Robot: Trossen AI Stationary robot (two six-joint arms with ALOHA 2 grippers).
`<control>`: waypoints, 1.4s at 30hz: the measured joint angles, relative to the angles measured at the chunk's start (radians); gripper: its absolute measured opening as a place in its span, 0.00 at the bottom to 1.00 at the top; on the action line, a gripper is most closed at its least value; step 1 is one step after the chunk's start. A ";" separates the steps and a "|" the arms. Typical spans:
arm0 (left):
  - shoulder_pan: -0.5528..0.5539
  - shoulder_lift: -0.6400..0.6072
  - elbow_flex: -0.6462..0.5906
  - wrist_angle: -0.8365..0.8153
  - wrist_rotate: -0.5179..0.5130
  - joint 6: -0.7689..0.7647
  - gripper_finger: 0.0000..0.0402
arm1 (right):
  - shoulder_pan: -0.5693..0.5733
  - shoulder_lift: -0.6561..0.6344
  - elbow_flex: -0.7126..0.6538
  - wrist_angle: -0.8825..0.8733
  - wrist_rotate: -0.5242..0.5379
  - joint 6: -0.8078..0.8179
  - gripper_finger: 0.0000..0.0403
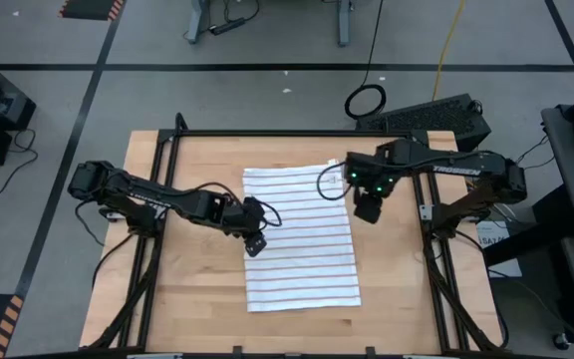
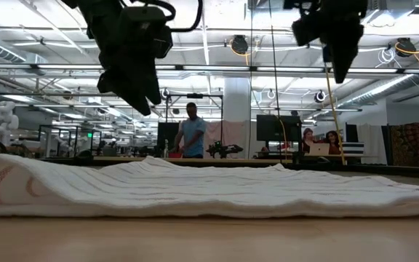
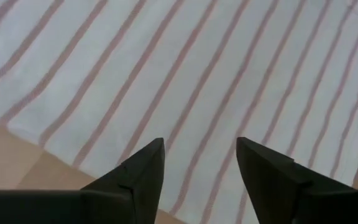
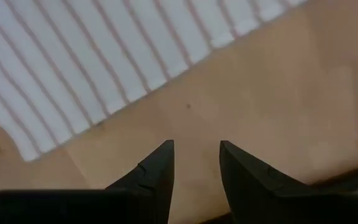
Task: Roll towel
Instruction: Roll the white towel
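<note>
The towel (image 1: 302, 239), white with narrow dark stripes, lies spread flat on the wooden table; in the low view the towel (image 2: 209, 193) shows as a low rumpled layer with a raised hump at one end. My left gripper (image 1: 255, 239) hangs open just above the towel's left edge, and in its wrist view the gripper (image 3: 201, 149) has striped cloth (image 3: 185, 74) beneath it and nothing between its fingers. My right gripper (image 1: 369, 209) stands open over bare wood beside the towel's right edge; its own view shows the gripper (image 4: 197, 149) with the towel (image 4: 86, 62) a little way off.
Black frame rails (image 1: 267, 133) run along the table's edges. A dark box (image 1: 436, 115) and a coiled cable (image 1: 367, 100) lie beyond the far right corner. Bare wood (image 1: 197, 289) shows on both sides of the towel. People (image 2: 191, 131) stand in the room behind.
</note>
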 joint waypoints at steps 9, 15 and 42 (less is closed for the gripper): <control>-0.068 -0.001 -0.101 0.145 -0.055 -0.158 0.49 | -0.006 -0.202 -0.125 0.104 0.059 0.193 0.29; -0.124 -0.001 -0.163 0.272 -0.090 -0.356 0.49 | -0.006 -0.333 -0.333 0.250 -0.004 0.304 0.29; 0.503 -0.001 -0.030 0.125 0.217 -0.175 0.53 | -0.509 -0.011 -0.484 0.861 -0.294 0.552 0.30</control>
